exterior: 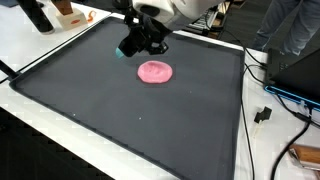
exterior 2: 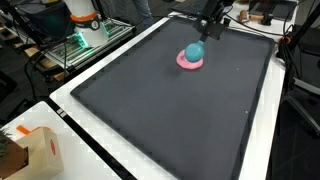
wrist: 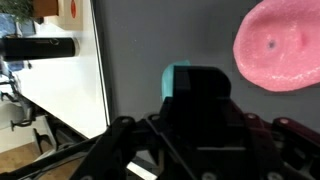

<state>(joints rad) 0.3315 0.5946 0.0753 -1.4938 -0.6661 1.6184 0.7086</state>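
My gripper [exterior: 128, 50] hangs well above the far part of a black mat [exterior: 120, 110], tilted, near a flat lump of pink dough [exterior: 154, 72]. A small teal object [exterior: 118, 54] shows at its fingertips. In the wrist view the dark fingers [wrist: 200, 88] stand half open and cover most of the teal object [wrist: 175, 75]; the pink dough [wrist: 275, 45] lies to the upper right. In an exterior view the teal object [exterior 2: 194, 51] overlaps the pink dough [exterior 2: 183, 63] below the gripper [exterior 2: 204, 34]; it does not touch the dough.
The mat [exterior 2: 170, 120] covers a white table [exterior: 60, 130]. A cardboard box [exterior 2: 35, 150] sits at one corner. A black bottle [wrist: 40, 47] lies off the mat's edge. Cables [exterior: 265, 115] run along one side, near a person [exterior: 295, 30].
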